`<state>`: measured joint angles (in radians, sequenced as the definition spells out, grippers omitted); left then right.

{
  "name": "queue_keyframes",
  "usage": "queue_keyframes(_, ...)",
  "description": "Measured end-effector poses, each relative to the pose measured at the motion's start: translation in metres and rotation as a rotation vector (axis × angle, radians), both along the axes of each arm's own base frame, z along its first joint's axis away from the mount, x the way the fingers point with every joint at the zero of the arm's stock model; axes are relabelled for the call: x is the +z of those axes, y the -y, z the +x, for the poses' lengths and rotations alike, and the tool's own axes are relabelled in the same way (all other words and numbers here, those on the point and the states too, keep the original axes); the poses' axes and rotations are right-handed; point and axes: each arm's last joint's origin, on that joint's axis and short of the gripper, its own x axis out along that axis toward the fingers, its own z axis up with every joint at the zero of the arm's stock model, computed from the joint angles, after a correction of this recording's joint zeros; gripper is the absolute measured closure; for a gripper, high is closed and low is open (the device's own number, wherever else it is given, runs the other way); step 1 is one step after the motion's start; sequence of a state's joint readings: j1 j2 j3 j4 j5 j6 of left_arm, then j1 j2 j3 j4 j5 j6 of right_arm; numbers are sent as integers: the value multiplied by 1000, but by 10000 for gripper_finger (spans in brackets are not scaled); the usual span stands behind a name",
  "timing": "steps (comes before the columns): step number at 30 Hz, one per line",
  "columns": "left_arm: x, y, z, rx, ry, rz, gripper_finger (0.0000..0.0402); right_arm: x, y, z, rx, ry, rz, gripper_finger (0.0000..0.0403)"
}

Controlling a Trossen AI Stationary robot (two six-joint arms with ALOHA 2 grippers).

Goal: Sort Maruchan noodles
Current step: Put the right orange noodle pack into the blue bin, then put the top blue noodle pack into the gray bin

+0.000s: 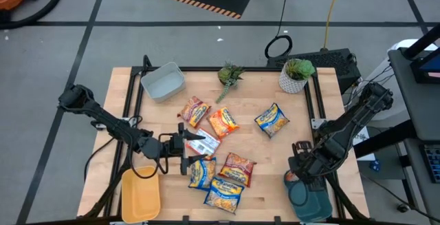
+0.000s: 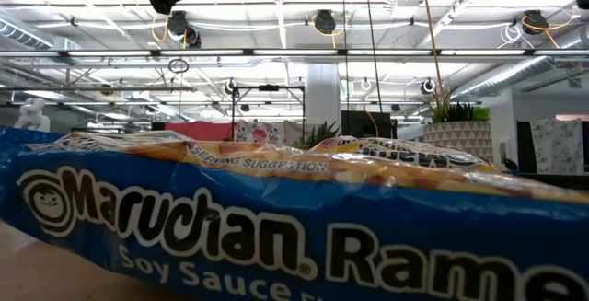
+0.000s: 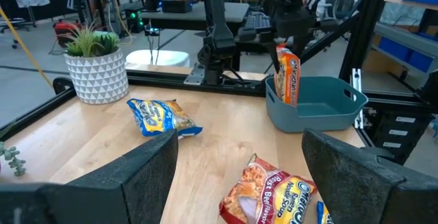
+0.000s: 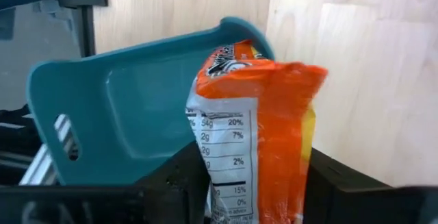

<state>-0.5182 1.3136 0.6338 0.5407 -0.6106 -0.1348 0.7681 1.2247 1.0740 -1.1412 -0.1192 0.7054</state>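
Several Maruchan noodle packets lie flat on the wooden table: a blue-and-yellow one (image 1: pixel 271 120), an orange one (image 1: pixel 223 122), a white-and-red one (image 1: pixel 203 142), and others near the front (image 1: pixel 223 192). My right gripper (image 1: pixel 300 164) hangs over the teal bin (image 1: pixel 311 199) at the front right and is opening to let go of an orange packet (image 3: pixel 287 77). My left gripper (image 1: pixel 184 148) stands open and level beside the white-and-red packet, with nothing between its fingers (image 3: pixel 137 176). My right gripper has the orange packet's upper end (image 4: pixel 229 176) between its two fingers (image 4: pixel 342 183), coming from above and pointing steeply down. The packet stands upright below the fingers, and its lower end (image 3: pixel 289 99) is inside the teal bin, next to the wall.
A grey bin (image 1: pixel 163 82) sits at the far left and a yellow bin (image 1: pixel 140 194) at the front left. Two potted plants (image 1: pixel 230 77) (image 1: pixel 295 73) stand along the far edge. A blue packet (image 2: pixel 276 218) lies right in front of the low camera.
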Motion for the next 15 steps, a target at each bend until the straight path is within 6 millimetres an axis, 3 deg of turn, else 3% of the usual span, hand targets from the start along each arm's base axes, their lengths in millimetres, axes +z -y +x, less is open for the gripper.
queue_keyframes(10, -2, 0, 0, 0, -15, 8, 85, 1, 0, 1, 16, 17, -7, 228)
queue_keyframes(15, -2, -1, 0, 4, -15, 8, 85, 16, -3, 4, 4, 60, 29, 231)
